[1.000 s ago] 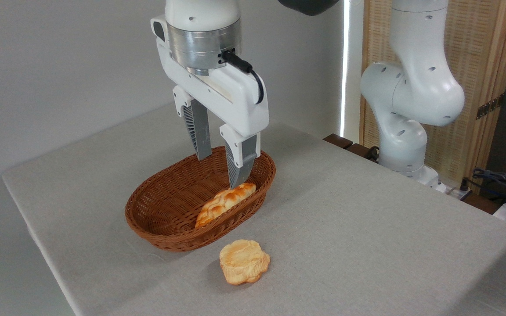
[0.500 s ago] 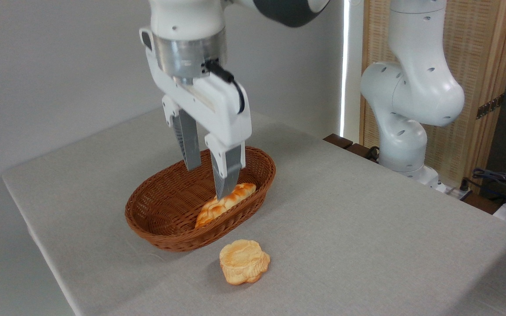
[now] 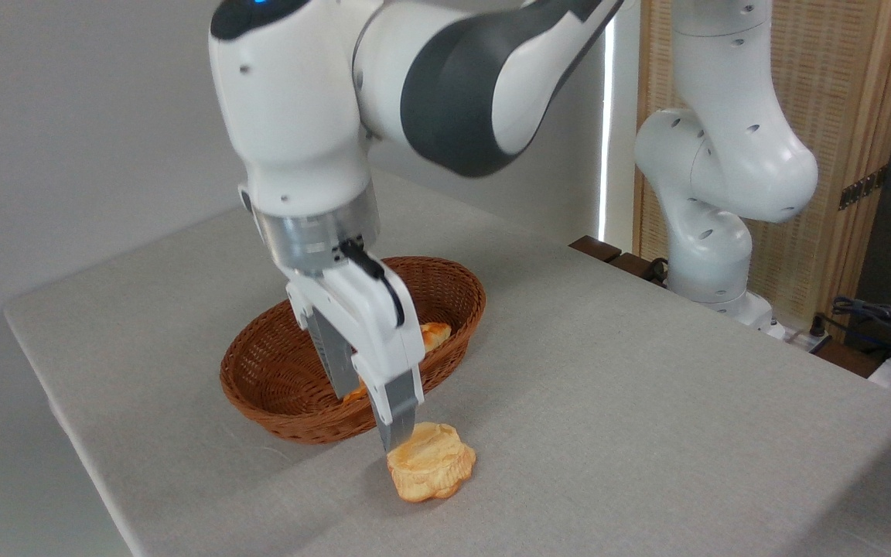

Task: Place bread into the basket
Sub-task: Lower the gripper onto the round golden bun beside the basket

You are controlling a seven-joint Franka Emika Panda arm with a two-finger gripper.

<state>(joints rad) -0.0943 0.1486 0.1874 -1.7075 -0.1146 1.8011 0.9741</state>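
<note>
1. As far as I can count from the fixed camera, my only view: one flower-shaped bread, one braided loaf, one basket, one gripper, one table.
2. The basket is oval brown wicker and sits on the table left of centre. Inside it I see only the braided loaf, lying against the near-right wall. The gripper body covers most of it; one end shows at the right and a sliver shows lower down between the fingers.
3. The bread is outside the basket. It lies flat on the grey tablecloth just in front of the basket's near rim, close to it; I see a thin strip of cloth between the two.
4. The gripper hangs from the arm, pointing down and tilted slightly, with its body in front of the basket's interior.
5. Fingers are spread apart with a clear gap and nothing between them. The nearer fingertip ends at the bread's upper-left edge; I can't tell whether it touches. The farther finger ends over the basket's near wall.
6. Background: the arm's white base column stands off the table's far right corner in front of a slatted wooden screen, with cables at the far right edge.
</note>
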